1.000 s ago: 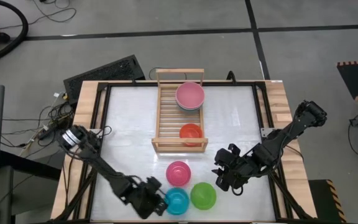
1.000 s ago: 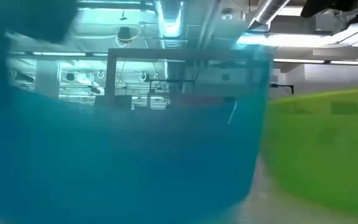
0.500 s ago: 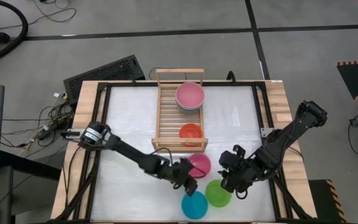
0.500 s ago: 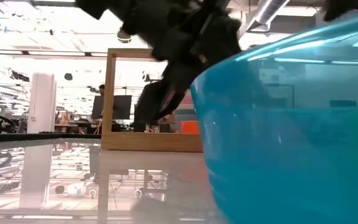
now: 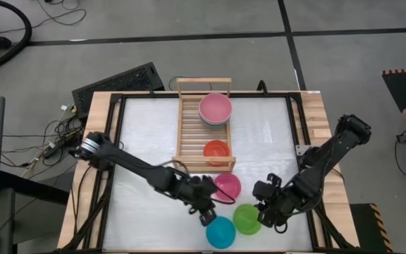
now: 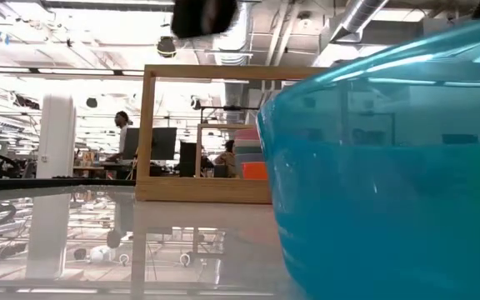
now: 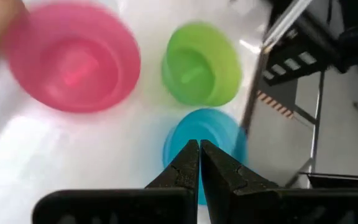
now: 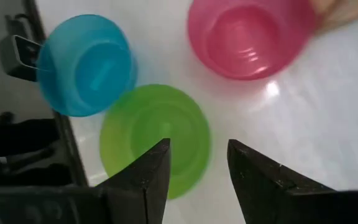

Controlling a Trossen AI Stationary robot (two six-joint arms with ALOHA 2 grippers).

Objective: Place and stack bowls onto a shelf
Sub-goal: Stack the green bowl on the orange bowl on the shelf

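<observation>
The wooden shelf (image 5: 203,127) holds a pink-topped stack of larger bowls (image 5: 215,109) at its far end and the orange-red bowl (image 5: 216,152) at its near end. On the table near the near edge stand the magenta bowl (image 5: 226,187), the lime green bowl (image 5: 247,219) and the cyan bowl (image 5: 220,231). My left gripper (image 5: 205,210) is shut and hovers between the magenta and cyan bowls (image 7: 199,149). My right gripper (image 5: 263,212) is open just right of the green bowl (image 8: 197,158). No contact shows.
The cyan bowl (image 6: 390,167) fills the right of the low view, with the shelf's end frame (image 6: 207,133) behind it. The three loose bowls sit close together. Bare tabletop (image 5: 146,127) lies left of the shelf, and more to its right (image 5: 266,134).
My left gripper swept from the near-left of the cyan bowl toward the right and far side, then rose off the table. The magenta, cyan and green bowls all slid to the right. My right gripper backed off toward the right and near edges.
</observation>
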